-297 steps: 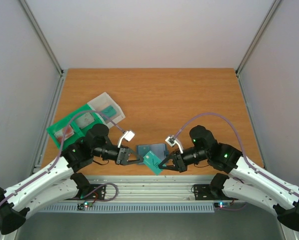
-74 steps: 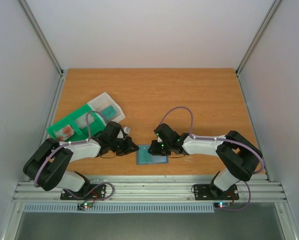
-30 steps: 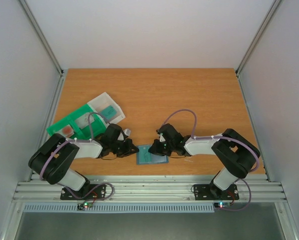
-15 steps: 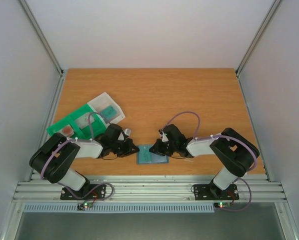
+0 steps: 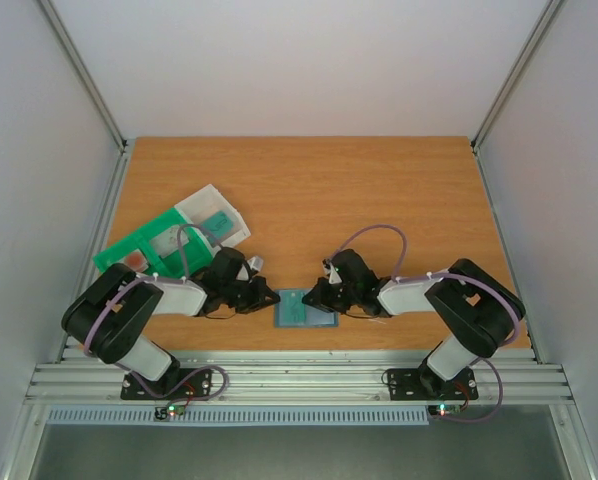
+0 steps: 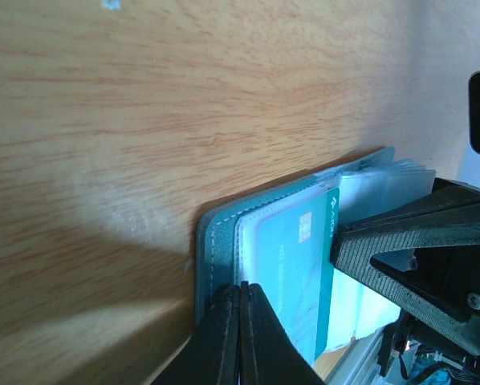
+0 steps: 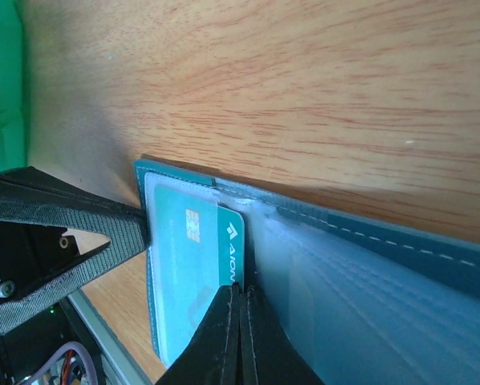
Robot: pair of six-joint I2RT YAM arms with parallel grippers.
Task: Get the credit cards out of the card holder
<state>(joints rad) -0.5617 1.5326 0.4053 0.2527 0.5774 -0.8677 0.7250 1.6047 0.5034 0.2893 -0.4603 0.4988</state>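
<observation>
The slate-blue card holder lies open and flat on the table near the front edge. A teal credit card with a chip sticks partly out of a clear sleeve on its left leaf; it also shows in the left wrist view. My left gripper is shut, its tips pressing on the holder's left leaf. My right gripper is shut, its tips resting at the card's exposed end beside the fold. No reddish or whitish cards show in the holder.
A green tray with a clear box lies at the left, behind my left arm. The metal rail runs just in front of the holder. The two grippers face each other closely over the holder.
Ten seconds ago both grippers held a teal card lifted; the holder already lay flat. Over the last second my right arm shifted slightly right. My left arm and the holder stayed still.
</observation>
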